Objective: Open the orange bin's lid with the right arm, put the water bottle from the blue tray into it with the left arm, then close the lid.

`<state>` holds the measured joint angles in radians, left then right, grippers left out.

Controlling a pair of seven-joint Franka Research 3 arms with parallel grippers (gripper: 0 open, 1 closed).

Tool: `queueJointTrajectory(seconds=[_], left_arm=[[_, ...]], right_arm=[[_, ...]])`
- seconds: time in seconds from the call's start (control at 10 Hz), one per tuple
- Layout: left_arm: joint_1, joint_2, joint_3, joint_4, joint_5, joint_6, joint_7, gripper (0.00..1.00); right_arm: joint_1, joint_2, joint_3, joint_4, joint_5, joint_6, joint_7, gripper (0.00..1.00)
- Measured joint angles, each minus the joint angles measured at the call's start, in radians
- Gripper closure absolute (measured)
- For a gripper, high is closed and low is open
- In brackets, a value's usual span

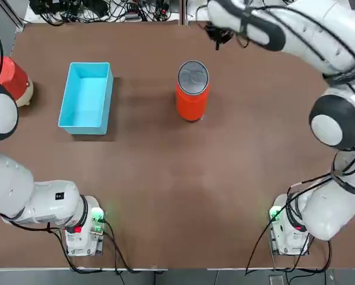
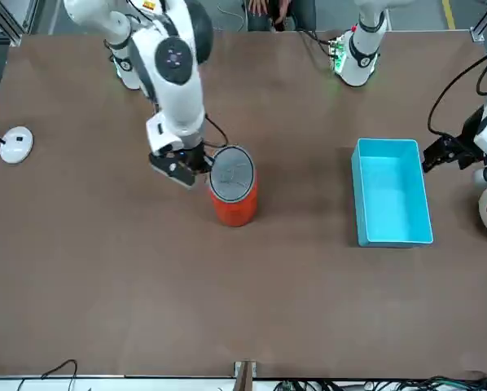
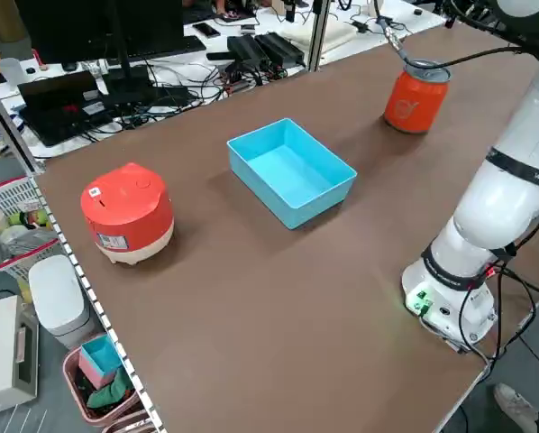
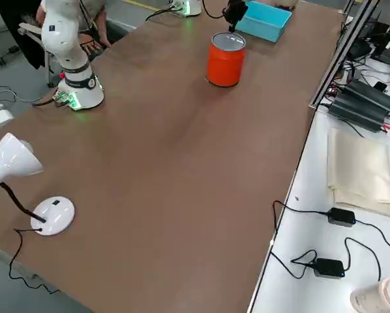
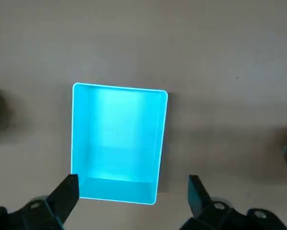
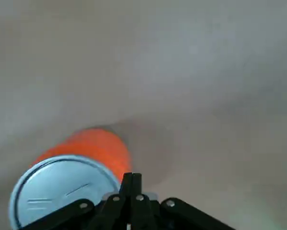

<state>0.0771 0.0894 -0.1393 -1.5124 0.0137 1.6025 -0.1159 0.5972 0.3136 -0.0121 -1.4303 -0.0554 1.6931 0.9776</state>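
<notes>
One shut right pincer [image 2: 196, 165] beside lid [image 2: 230, 173] edge

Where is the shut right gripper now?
In the front view, the right gripper hangs beside the upright orange bin, at its flat grey round lid's rim.

we're looking at a robotics lab, no question: a big brown table [image 1: 165, 196] with two white robot arms bolted at one edge, their bases [image 1: 85, 228] glowing with green status lights and trailing black cables. beyond the far edge there's a workbench piled with tangled wires, power bricks [image 4: 361, 104] and a dark monitor [image 3: 98, 32] on a stand, framed by aluminium posts. off to one side a white desk lamp [image 4: 15, 169] sits on the tabletop, and adapters [image 4: 329, 267] lie on a white side surface. down by the floor, a wire basket [image 3: 13, 225] of odds and ends and a small bin [image 3: 98, 370]. test props sit out on the table, staged for trials.
</notes>
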Motion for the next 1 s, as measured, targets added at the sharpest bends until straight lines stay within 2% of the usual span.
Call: queueJointTrajectory(seconds=[0.4,0.7,0.8,1.0], left_arm=[[-0.001,0.0,0.0,0.0,0.0,0.0,0.001,0.0],[-0.001,0.0,0.0,0.0,0.0,0.0,0.001,0.0],[-0.001,0.0,-0.001,0.0,0.0,-0.001,0.001,0.0],[0.0,0.0,0.0,0.0,0.0,-0.001,0.001,0.0]], right_arm=[[-0.247,-0.132,-0.007,0.001,0.029,-0.166,-0.37,0.97],[-0.479,-0.198,-0.011,-0.001,0.034,-0.213,-0.702,0.95],[-0.528,-0.207,-0.011,-0.001,0.035,-0.213,-0.777,0.89],[-0.568,-0.212,-0.011,-0.001,0.034,-0.209,-0.853,0.6]])
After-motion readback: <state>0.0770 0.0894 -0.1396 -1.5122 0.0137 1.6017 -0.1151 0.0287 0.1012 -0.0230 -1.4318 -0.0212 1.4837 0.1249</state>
